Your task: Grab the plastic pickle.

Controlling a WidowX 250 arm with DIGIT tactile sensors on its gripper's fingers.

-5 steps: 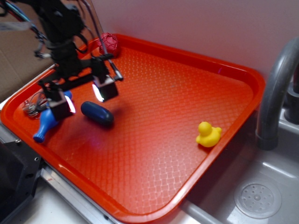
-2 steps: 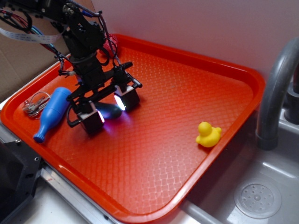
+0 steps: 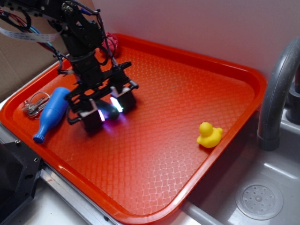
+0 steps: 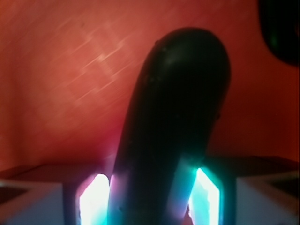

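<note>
The plastic pickle (image 3: 112, 112), a dark blue-green oblong, lies on the left part of the red tray (image 3: 243, 75). My gripper (image 3: 107, 111) is down over it, with one glowing pad on each side. In the wrist view the pickle (image 4: 178, 117) fills the gap of the gripper (image 4: 150, 201). The left pad (image 4: 93, 201) lies against it and the right pad (image 4: 206, 199) is pressed close to its other side. The jaws are shut on the pickle, which rests on the tray.
A bright blue bottle-shaped toy (image 3: 50, 112) and a bunch of keys (image 3: 33, 105) lie just left of the gripper. A red ball (image 3: 111, 41) sits in the tray's far corner and a yellow duck (image 3: 209, 135) at its right. A grey faucet (image 3: 276, 89) and sink (image 3: 258, 200) are beyond the right rim.
The gripper moved right from over the blue bottle and came down astride the pickle. Its fingers have since drawn in onto the pickle's sides.
</note>
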